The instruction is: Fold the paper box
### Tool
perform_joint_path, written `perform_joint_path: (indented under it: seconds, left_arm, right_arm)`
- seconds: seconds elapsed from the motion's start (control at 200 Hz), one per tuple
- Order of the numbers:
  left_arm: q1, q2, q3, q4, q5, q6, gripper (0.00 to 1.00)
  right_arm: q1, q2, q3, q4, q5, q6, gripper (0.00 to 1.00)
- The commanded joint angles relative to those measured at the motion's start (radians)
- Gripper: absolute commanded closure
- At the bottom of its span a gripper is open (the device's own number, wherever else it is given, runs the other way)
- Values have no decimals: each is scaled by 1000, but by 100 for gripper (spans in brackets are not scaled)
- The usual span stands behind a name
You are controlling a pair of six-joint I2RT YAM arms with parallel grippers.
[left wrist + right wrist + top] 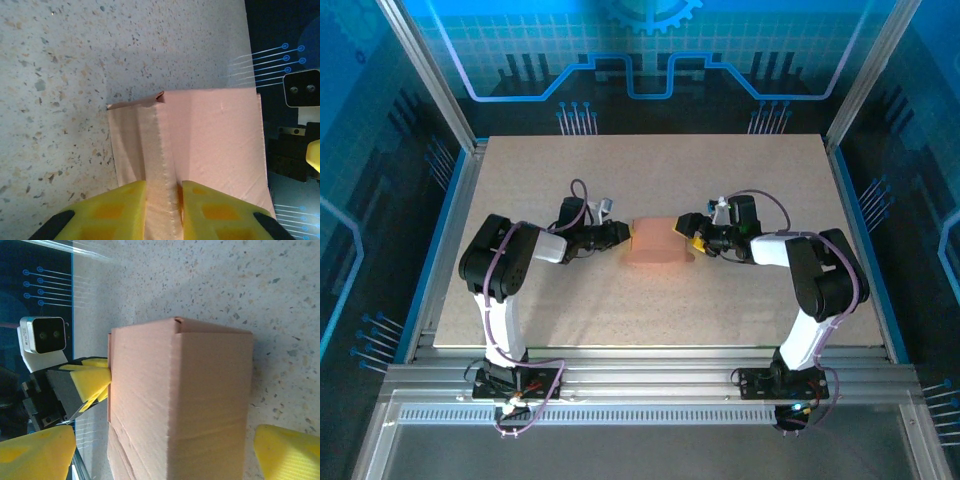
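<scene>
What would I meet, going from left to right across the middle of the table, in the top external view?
left arm → left jaws → paper box → right jaws → right arm

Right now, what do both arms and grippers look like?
Left arm and right arm: black joints, white links, purple cables looping alongside. Left gripper and right gripper: black bodies, blocky yellow fingers.
</scene>
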Motion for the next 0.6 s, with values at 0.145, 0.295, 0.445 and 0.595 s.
perform_joint_path:
  seconds: [0.145, 0.295, 0.445, 0.595]
  left_arm:
    - [23, 65, -52, -77, -44, -3, 75]
    - [25, 69, -53, -66, -42, -7, 74]
    - [26, 72, -56, -61, -39, -11, 74]
    - [25, 71, -55, -57, -35, -11, 73]
  right_arm:
    - [7, 8, 30, -30, -37, 9, 6]
    - [18, 36, 47, 21, -87, 32, 12]
    - [30, 58, 68, 32, -114, 38, 16]
    - [40, 70, 80, 28, -110, 39, 23]
